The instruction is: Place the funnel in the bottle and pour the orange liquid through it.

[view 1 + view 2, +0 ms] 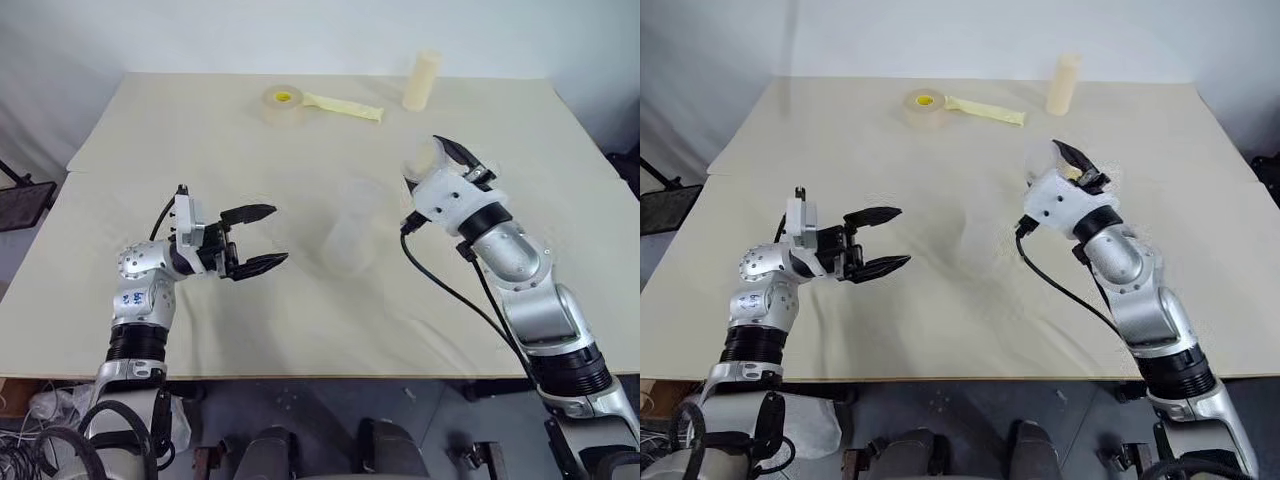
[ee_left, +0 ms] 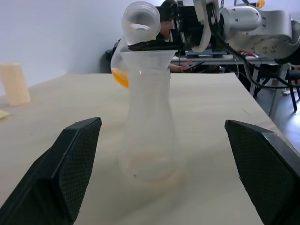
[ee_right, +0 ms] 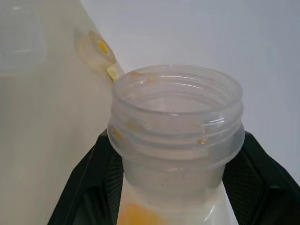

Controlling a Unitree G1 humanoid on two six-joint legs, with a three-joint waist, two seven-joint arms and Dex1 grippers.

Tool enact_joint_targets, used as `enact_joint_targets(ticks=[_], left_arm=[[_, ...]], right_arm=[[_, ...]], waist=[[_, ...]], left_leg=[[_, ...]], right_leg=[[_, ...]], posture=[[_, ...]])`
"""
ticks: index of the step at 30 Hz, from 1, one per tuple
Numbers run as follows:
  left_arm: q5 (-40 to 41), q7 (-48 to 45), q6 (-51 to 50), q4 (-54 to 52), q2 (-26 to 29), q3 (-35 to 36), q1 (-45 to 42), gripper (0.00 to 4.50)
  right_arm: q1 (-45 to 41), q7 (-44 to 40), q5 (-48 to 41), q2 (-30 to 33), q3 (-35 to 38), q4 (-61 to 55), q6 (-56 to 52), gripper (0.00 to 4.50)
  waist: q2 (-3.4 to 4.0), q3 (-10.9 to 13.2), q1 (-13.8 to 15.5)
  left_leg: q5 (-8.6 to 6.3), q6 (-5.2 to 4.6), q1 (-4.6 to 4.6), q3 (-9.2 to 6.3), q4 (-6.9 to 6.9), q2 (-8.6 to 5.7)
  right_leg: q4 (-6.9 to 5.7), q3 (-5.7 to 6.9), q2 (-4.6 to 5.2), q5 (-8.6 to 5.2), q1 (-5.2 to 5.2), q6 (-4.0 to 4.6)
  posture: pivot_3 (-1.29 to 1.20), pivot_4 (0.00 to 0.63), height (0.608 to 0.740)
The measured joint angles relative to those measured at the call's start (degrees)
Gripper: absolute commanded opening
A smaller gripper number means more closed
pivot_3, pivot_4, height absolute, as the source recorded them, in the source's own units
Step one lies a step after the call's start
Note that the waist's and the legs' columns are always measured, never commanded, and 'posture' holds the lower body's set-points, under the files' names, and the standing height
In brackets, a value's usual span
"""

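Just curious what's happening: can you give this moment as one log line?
funnel: in bottle | right gripper: holding tilted jar of orange liquid beside funnel | left gripper: open beside bottle

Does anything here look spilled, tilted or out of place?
No spill shows. The funnel sits in the bottle, and the right tool holds a jar of orange liquid tipped beside it.

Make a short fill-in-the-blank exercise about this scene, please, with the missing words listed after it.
1. The right gripper is shut on a clear cup holding a little ____ liquid.
2. The funnel sits in the neck of the ____.
3. The left gripper is ____ and holds nothing.
4. The tape roll lies on the ____.

Missing words: orange; bottle; open; table
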State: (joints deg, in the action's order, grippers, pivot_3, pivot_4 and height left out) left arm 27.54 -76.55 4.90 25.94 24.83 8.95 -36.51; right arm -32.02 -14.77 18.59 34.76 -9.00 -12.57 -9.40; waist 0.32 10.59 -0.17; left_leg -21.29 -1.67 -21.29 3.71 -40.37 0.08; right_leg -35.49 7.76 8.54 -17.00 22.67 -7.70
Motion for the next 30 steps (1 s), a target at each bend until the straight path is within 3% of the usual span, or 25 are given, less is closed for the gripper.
enact_joint_targets(ticks=[16, 30], left_arm=[[0.0, -0.3, 1.0, 1.6, -1.3, 0.0, -0.7, 4.5], [0.4, -0.5, 2.1, 1.7, -2.5, 0.2, -0.2, 4.5]], right_arm=[[-8.0, -0.8, 10.9, 0.4, -3.5, 6.3, 10.3, 2.46], [-9.2, -1.1, 20.2, 3.0, -4.7, 8.2, 19.8, 2.46]], waist=[[0.0, 0.0, -0.2], [0.0, 0.0, -0.2]], left_leg=[[0.0, 0.0, 0.02, -0.01, 0.07, 0.02], [0.0, 0.0, 0.01, -0.02, 0.09, 0.02]], right_leg=[[0.01, 0.01, 0.0, 0.0, 0.02, 0.0], [0.01, 0.0, 0.0, 0.0, 0.03, 0.0]], posture=[[0.0, 0.15, 0.74], [0.0, 0.15, 0.74]])
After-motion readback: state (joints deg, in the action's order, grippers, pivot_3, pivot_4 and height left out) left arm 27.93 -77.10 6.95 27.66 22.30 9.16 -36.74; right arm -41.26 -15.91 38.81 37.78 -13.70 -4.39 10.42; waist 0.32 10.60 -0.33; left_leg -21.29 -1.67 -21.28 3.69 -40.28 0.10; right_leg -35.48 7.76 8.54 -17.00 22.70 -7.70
